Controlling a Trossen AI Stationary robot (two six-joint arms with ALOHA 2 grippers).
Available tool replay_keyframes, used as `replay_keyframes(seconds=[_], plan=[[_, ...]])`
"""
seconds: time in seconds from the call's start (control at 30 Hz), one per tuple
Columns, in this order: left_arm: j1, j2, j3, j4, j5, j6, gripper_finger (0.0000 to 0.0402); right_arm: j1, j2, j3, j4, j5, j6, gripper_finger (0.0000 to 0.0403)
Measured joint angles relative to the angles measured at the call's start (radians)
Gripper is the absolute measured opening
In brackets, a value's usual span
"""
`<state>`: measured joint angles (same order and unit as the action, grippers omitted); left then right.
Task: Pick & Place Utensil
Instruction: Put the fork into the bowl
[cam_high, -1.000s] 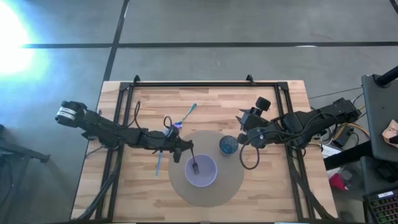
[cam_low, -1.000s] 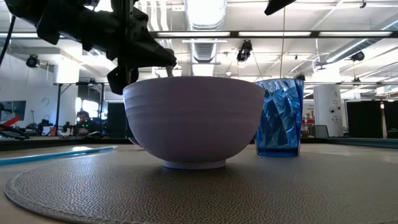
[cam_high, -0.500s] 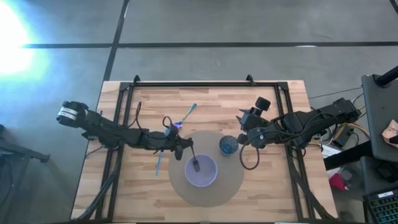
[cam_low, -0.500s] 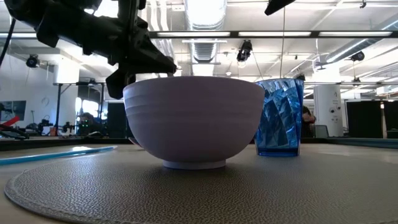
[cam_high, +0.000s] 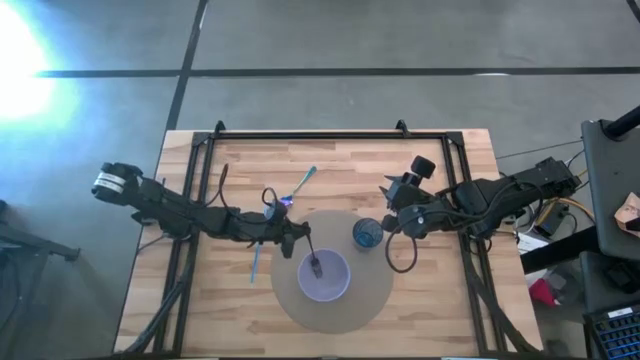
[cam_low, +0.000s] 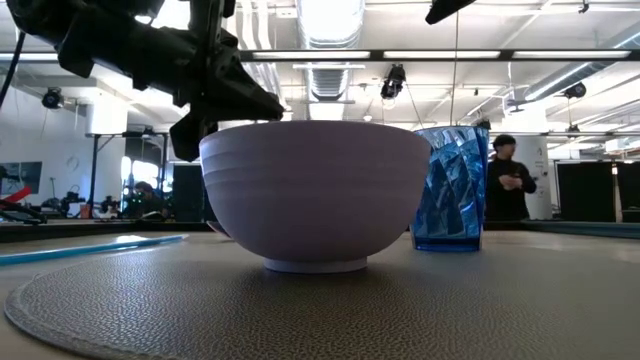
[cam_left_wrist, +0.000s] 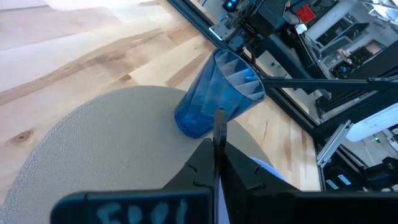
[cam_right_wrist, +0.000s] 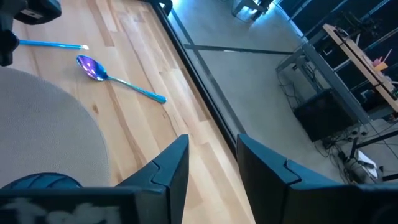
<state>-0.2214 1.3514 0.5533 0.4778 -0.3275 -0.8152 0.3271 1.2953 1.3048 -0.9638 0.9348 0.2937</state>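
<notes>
A dark fork (cam_high: 314, 265) stands with its head inside the lavender bowl (cam_high: 325, 282), which sits on a round grey placemat (cam_high: 350, 305). My left gripper (cam_high: 303, 242) hovers over the bowl's far-left rim, shut on the fork. In the low view the bowl (cam_low: 315, 190) hides the fork. A blue ribbed cup (cam_high: 367, 233) stands on the mat right of the bowl. My right gripper (cam_high: 388, 205) waits, open, just right of the cup and touches nothing. My left gripper pinches the fork's thin dark handle (cam_left_wrist: 219, 127) between its two shut fingers (cam_left_wrist: 202, 163). The fingers slant down from the table's left and lie across the handle. The fork hangs tilted with its head down inside the bowl; the bowl's wall hides whether the head rests on the bottom.
A spoon with an iridescent head and blue handle (cam_high: 298, 190) lies on the wood beyond the mat. A light blue stick-like utensil (cam_high: 255, 262) lies left of the mat. A dark rail (cam_high: 330, 135) frames the far edge. A person (cam_low: 510, 180) stands in the room behind.
The left gripper has shifted slightly over the bowl's far-left rim. The bit of fork that showed above the rim in the low view has dropped out of sight behind the bowl's wall. The person has walked into view behind the cup.
</notes>
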Motion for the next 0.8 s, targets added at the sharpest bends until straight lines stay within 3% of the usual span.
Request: replay_keyframes(seconds=[0.37, 0.8], plan=[[0.0, 0.0, -0.001, -0.037, 0.0, 0.04, 0.0026, 0.0, 0.0, 0.0, 0.0, 0.0, 0.002, 0.0116], [0.0, 0.0, -0.001, -0.046, 0.0, 0.064, 0.0038, 0.0, 0.0, 0.0, 0.0, 0.0, -0.004, 0.013]])
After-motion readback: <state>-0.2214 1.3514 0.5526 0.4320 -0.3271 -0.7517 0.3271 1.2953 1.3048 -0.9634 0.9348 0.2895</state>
